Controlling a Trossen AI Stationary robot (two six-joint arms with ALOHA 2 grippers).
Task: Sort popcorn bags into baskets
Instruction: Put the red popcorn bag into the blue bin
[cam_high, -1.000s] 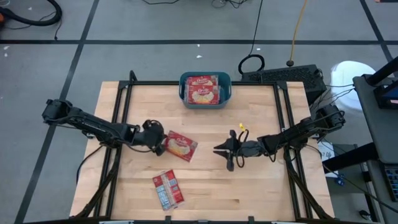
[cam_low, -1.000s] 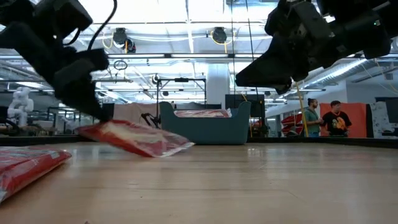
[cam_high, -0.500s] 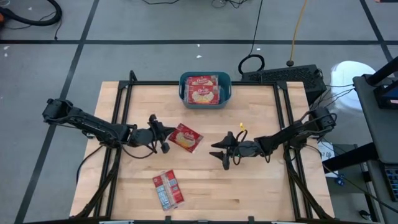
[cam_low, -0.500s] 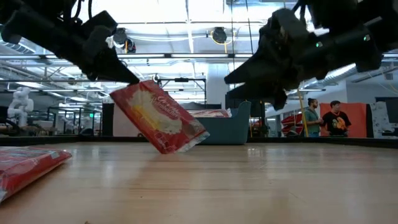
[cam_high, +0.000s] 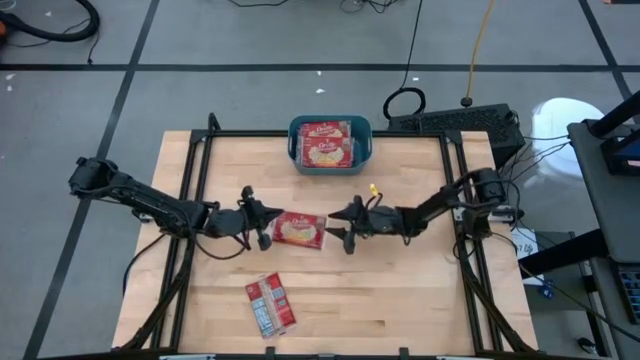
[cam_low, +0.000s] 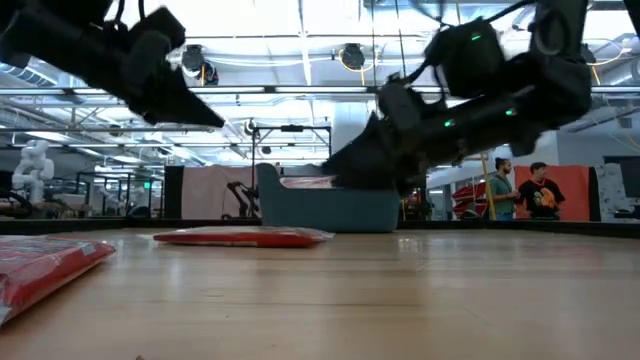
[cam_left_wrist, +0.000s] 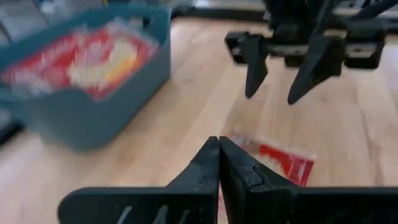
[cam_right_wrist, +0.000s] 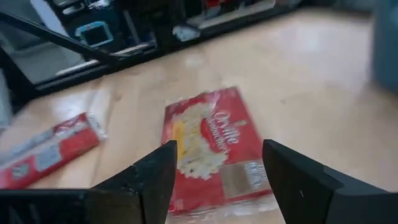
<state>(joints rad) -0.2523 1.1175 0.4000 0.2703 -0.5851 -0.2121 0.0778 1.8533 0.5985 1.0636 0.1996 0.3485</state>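
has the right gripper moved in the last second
Yes. In the high view the right gripper, fingers open, has shifted left and slightly toward the teal basket, closing on the popcorn bag at the table's middle.

left arm (cam_high: 150, 203): dark, slim jointed links, black cable
right arm (cam_high: 450, 205): dark, yellow tag, green lights
fingers (cam_left_wrist: 257, 62): black, tapered
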